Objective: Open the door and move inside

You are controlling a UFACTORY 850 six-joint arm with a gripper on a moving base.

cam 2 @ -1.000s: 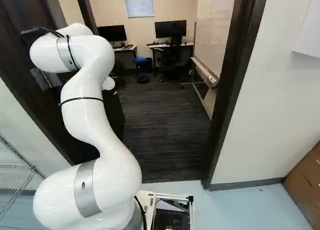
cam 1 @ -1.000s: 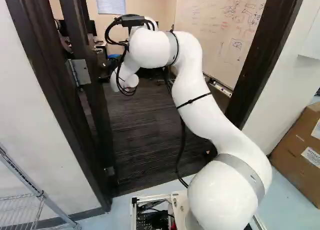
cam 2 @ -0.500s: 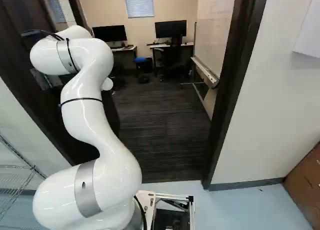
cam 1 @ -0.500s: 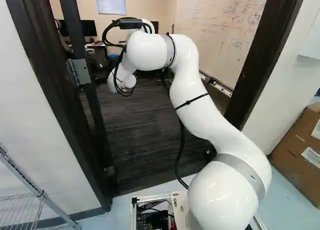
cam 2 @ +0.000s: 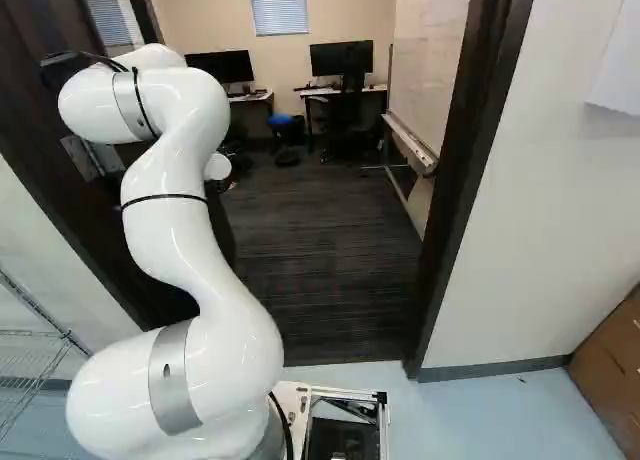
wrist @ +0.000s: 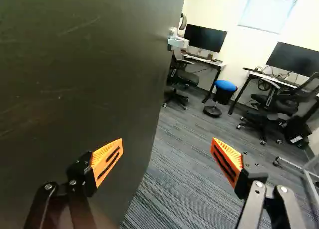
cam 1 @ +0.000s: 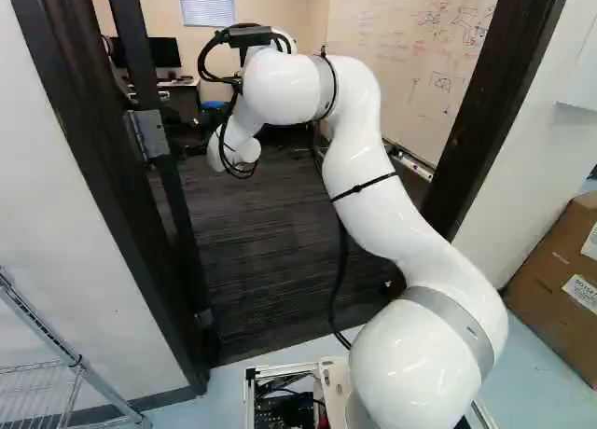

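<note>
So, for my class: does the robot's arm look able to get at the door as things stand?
Probably yes: the open fingers stand beside the broad face of the door, and nothing shows in between. Whether they touch it, I cannot tell.

An office: desks (wrist: 212, 63), monitors (wrist: 205, 38) (whiteboard (cam 1: 401, 75) too).

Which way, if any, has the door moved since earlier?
Yes: the door has swung further open, its edge farther from the right jamb in the right base view.
</note>
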